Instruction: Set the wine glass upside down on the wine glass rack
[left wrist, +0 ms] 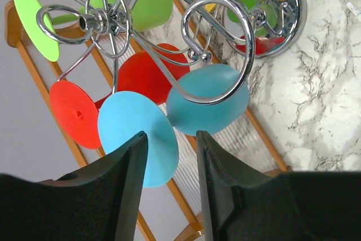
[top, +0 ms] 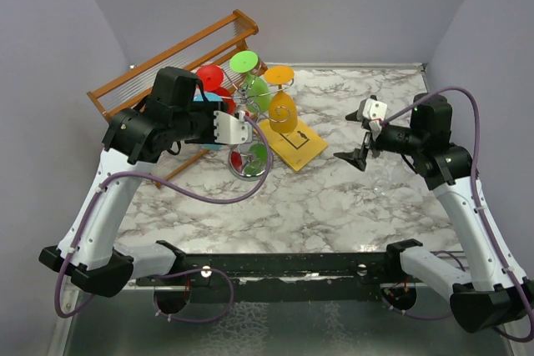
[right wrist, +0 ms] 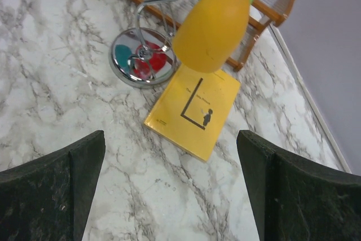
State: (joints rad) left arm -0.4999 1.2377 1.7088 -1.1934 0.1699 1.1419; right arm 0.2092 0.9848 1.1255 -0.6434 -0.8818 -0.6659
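Observation:
The silver wire wine glass rack (left wrist: 118, 21) stands at the back left on its round shiny base (top: 249, 162). A blue wine glass (left wrist: 208, 105) hangs upside down in one of the rack's curled loops, its foot (left wrist: 138, 134) pointing away from the base. My left gripper (left wrist: 171, 136) sits right at this glass with its jaws parted, one on each side of the stem area, and they pinch nothing. My right gripper (top: 365, 132) hovers wide open over the marble at the right, holding nothing.
Red (left wrist: 73, 111), green (left wrist: 34, 21) and orange (right wrist: 217, 21) glasses also hang on the rack. A brown wooden slatted rack (top: 167, 68) lies behind it. A yellow book (right wrist: 194, 111) lies on the marble table (top: 334, 206) beside the rack's base.

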